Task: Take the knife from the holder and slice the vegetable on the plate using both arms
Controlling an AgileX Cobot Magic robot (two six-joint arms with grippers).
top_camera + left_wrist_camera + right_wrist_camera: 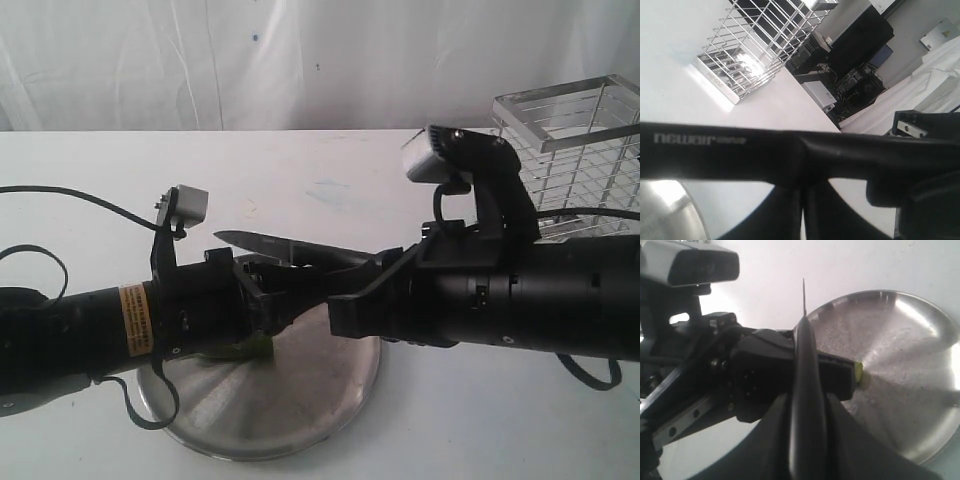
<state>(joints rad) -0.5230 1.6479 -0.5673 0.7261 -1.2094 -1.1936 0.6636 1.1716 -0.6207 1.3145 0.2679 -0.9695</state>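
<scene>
The knife (290,247) lies level over the plate (300,410), its dark blade pointing left. My right gripper (375,278) is shut on its black handle (807,405), and the thin blade edge (804,310) runs away from the camera. My left gripper (262,312) is high over the plate, just under the blade, shut empty above the green chili (250,348). The chili's cut end (858,372) shows past the left fingers (835,375). In the left wrist view the blade (740,150) crosses in front of the shut left gripper (802,210) and hides the chili.
The chrome wire holder (575,140) stands at the back right of the white table, also in the left wrist view (755,50). The plate rim (670,210) shows by the left fingers. Arm cables (60,250) loop at the left.
</scene>
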